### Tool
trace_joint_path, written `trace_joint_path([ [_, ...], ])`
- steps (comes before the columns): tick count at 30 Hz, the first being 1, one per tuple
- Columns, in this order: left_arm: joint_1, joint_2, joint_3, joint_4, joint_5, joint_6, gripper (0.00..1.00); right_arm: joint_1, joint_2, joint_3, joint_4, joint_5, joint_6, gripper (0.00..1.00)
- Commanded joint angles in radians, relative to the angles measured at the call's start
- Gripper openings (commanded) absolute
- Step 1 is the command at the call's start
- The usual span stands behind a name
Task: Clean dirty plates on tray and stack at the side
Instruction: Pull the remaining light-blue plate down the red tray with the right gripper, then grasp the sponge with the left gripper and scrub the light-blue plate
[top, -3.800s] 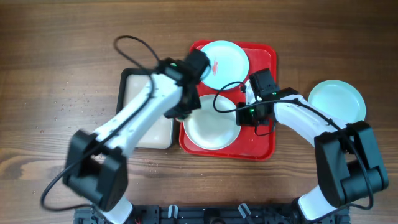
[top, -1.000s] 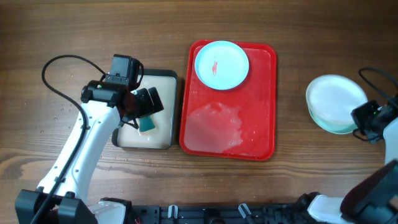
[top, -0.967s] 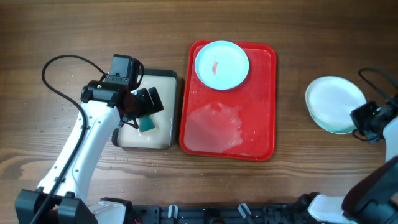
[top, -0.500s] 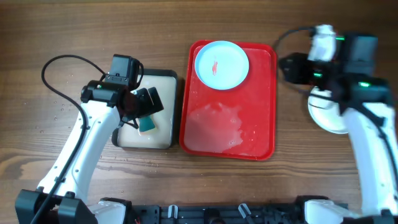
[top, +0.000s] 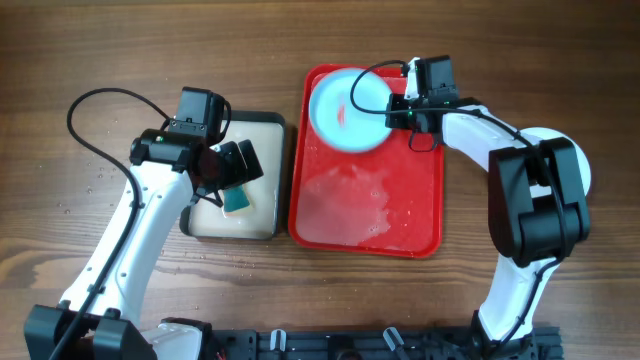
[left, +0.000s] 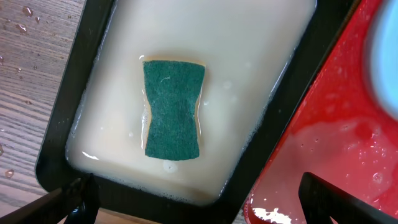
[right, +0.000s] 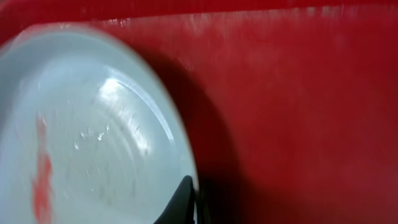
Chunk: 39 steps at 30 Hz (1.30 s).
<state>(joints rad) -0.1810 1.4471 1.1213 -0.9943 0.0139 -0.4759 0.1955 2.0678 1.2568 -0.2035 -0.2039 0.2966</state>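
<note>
1. The red tray (top: 400, 215) lies in the middle of the wooden table (top: 100, 60), its lower half wet and bare.
2. A light blue plate (top: 335, 115) with a red smear (right: 42, 180) sits at the tray's 12 o'clock end. It is blurred in the overhead view.
3. The right gripper (top: 392, 112) meets the plate's 3 o'clock rim. One dark finger (right: 184, 198) lies on the rim, so the jaws seem clamped on it, though the other finger is hidden.
4. The stacked plates (top: 584, 175) rest at the tray's 3 o'clock, mostly behind the right arm.
5. The left gripper (top: 238, 165) hangs over the cream tray (top: 258, 140) at 9 o'clock, its jaws apart and empty.
6. A green sponge (left: 172, 109) lies in that tray's milky water.
</note>
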Motion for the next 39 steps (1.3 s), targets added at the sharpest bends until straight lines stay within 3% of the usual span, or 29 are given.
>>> trace_joint_path([
  [1,0.005,-0.013,0.012,-0.001,0.005,0.005,1.00,-0.020,-0.077,-0.006,-0.158,-0.007,0.077,0.04],
  [6,0.005,-0.013,0.012,0.003,0.005,0.005,1.00,-0.029,-0.420,-0.007,-0.608,-0.006,0.056,0.04],
  [9,0.005,-0.013,0.012,0.016,0.005,-0.002,1.00,-0.021,-0.446,-0.034,-0.763,-0.006,0.134,0.04],
  [14,0.004,-0.011,0.009,0.008,0.031,-0.003,1.00,0.061,-0.446,-0.283,-0.549,-0.004,0.222,0.05],
  [16,0.002,-0.002,-0.010,0.016,0.018,-0.003,1.00,0.082,-0.449,-0.301,-0.513,0.057,0.200,0.19],
  [19,0.002,0.029,-0.113,0.074,-0.051,-0.086,0.71,0.079,-0.521,-0.198,-0.559,0.081,0.035,0.29],
  [21,0.002,0.065,-0.192,0.175,-0.052,-0.121,0.64,0.079,-0.587,-0.111,-0.614,0.082,-0.093,0.31],
  [22,0.004,0.096,-0.224,0.220,-0.061,-0.144,0.55,0.079,-0.614,-0.074,-0.639,0.082,-0.125,0.31],
  [23,0.009,0.137,-0.240,0.247,-0.060,-0.174,0.39,0.079,-0.643,-0.045,-0.655,0.082,-0.137,0.32],
  [25,0.008,0.231,-0.241,0.248,-0.005,-0.194,0.35,0.079,-0.675,-0.040,-0.661,0.082,-0.136,0.32],
  [27,-0.002,0.303,-0.241,0.258,0.050,-0.183,0.04,0.079,-0.668,-0.040,-0.668,0.082,-0.135,0.32],
  [30,0.013,0.307,-0.209,0.236,0.050,-0.130,0.04,0.079,-0.664,-0.040,-0.664,0.082,-0.111,0.32],
  [32,0.047,0.271,-0.082,0.116,0.050,-0.103,0.04,0.079,-0.664,-0.040,-0.665,0.082,-0.112,0.32],
  [34,0.071,0.243,0.018,0.037,0.049,-0.066,0.36,0.079,-0.664,-0.040,-0.671,0.082,-0.111,0.32],
  [35,0.078,0.238,0.039,0.036,0.045,-0.050,0.47,0.079,-0.664,-0.040,-0.673,0.082,-0.112,0.32],
  [39,0.081,0.251,-0.044,0.159,-0.067,-0.047,0.48,0.079,-0.664,-0.040,-0.675,0.082,-0.112,0.32],
])
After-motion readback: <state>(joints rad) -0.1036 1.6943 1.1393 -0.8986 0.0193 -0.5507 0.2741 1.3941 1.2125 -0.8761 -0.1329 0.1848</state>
